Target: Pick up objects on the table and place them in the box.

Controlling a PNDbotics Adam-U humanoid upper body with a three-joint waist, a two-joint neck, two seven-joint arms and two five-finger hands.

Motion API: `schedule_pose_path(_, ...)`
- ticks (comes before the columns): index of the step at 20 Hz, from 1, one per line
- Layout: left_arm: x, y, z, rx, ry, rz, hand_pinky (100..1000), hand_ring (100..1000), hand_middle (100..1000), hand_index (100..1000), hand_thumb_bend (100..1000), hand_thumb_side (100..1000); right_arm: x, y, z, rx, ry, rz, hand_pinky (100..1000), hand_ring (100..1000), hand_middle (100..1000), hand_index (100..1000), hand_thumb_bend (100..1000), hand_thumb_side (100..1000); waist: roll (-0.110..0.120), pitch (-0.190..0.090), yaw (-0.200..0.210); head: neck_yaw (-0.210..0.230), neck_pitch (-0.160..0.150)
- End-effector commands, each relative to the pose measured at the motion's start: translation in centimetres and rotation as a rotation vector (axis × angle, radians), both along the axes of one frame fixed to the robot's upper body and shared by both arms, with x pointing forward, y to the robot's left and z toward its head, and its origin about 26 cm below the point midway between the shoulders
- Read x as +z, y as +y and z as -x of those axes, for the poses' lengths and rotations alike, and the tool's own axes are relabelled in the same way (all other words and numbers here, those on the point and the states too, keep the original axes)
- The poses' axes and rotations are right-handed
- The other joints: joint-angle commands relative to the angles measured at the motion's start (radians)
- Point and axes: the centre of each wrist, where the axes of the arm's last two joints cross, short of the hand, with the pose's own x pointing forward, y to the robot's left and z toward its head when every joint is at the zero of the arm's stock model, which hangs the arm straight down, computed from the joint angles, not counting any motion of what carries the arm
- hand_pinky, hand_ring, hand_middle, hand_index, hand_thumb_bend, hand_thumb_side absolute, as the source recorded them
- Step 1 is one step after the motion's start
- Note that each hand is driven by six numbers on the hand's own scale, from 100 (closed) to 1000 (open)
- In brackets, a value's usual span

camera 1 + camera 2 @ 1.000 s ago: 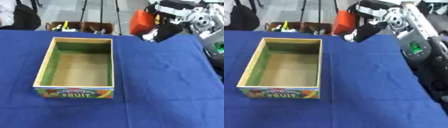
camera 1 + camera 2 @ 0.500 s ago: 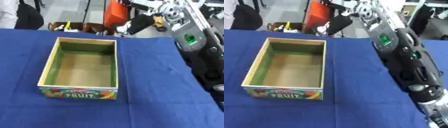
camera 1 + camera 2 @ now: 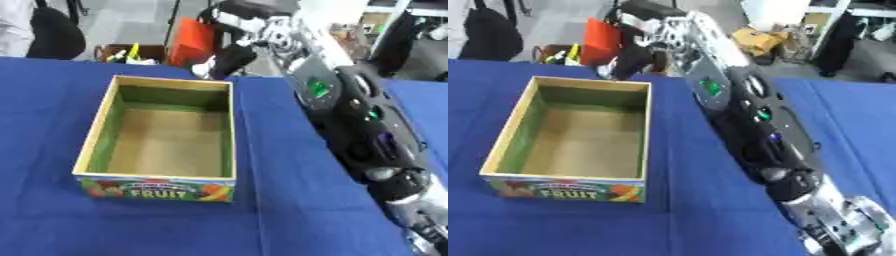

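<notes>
The open rectangular cardboard box (image 3: 157, 135) with green inner walls, a tan floor and a printed "FRUIT" label on its near face sits left of centre in the frame on the blue cloth-covered tabletop (image 3: 280, 200). It is nearly square, and nothing is visible inside it. The robot's right arm (image 3: 754, 125), black with silver joints and small green lights, enters at the lower right corner of the frame and stretches diagonally to the upper centre, passing just to the right of the box without touching it. The right hand (image 3: 229, 55) shows dark at the end of that arm, above the far right corner of the box, at the far edge of the tabletop. It appears to point nearly level, but motion blur hides the fingers, and I cannot tell whether they are spread or curled. A small pale patch shows just beside the hand's lower tip; what it is cannot be made out. No loose objects are visible on the blue cloth around the box. The right hand holds an orange-red upright object (image 3: 191, 34), partly behind the hand. The left hand shows in neither view.
</notes>
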Motion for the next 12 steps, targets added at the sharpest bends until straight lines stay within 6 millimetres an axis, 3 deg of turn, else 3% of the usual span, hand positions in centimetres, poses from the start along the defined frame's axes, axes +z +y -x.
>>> schedule_pose_path(1, 0.8, -0.1, 0.3, -0.012, -0.030, -0.015, 368, 658, 566, 528, 100, 888, -0.3, 0.9, -1.1, -0.059, -0.028, 0.057, 461, 660, 416, 314, 100, 424, 0.008, -0.018, 0.003, -0.016, -0.014)
schedule_pose_path(12, 0.8, -0.1, 0.3, -0.017, -0.028, -0.015, 368, 660, 566, 528, 100, 888, -4.8, 3.6, -2.8, -0.130, -0.041, 0.179, 457, 673, 421, 315, 100, 410, 0.012, -0.022, 0.003, -0.011, -0.043)
